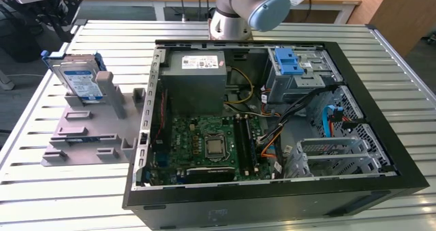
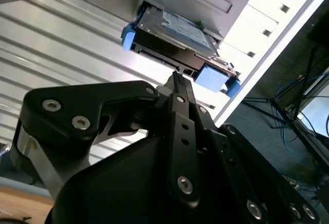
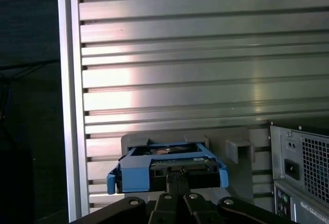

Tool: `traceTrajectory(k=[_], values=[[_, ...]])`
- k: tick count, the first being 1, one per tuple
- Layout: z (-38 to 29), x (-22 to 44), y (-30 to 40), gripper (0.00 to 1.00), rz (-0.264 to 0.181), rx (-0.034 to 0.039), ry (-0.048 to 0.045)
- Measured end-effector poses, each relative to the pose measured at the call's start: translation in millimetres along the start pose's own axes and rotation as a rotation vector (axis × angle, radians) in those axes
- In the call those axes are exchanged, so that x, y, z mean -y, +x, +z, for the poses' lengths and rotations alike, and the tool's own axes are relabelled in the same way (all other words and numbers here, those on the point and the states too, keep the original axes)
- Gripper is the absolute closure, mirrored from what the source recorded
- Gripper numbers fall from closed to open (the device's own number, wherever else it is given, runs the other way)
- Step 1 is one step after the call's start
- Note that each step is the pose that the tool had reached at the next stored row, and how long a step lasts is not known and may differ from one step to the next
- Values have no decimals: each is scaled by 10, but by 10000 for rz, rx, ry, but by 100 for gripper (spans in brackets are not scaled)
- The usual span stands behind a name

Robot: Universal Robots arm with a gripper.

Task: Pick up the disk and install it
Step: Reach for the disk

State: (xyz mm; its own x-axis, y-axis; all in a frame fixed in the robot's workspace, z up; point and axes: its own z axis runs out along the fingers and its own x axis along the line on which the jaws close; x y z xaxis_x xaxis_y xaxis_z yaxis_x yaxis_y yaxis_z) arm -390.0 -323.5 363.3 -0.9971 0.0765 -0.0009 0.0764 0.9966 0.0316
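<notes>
The disk (image 1: 78, 83), silver with a blue-and-white label and a blue edge frame, stands tilted in a slot of the grey holder (image 1: 89, 123) at the exterior view's left. In both wrist views I see its end face with the blue frame (image 2: 175, 34) (image 3: 167, 170). My gripper (image 2: 176, 76) (image 3: 178, 175) hangs a short way off that end. Its black fingertips are pressed together, shut on nothing, and apart from the disk.
The open computer case (image 1: 381, 190) lies on the slatted metal table (image 1: 68, 200) beside the holder, and its rear panel (image 3: 303, 172) is visible. Inside are a motherboard (image 1: 211, 144), a grey power supply (image 1: 197, 83) and a drive cage with a blue latch (image 1: 289, 62). The arm's base (image 1: 228, 21) stands behind the case.
</notes>
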Motion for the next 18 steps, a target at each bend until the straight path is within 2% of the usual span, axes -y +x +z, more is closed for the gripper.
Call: traceTrajectory(k=[8, 11, 14, 18], values=[[3, 14, 14, 89, -24, -4, 13], [9, 27, 29, 89, -68, -25, 65], [21, 28, 37, 89, -310, -63, 79], [44, 41, 195, 89, -352, -65, 83]])
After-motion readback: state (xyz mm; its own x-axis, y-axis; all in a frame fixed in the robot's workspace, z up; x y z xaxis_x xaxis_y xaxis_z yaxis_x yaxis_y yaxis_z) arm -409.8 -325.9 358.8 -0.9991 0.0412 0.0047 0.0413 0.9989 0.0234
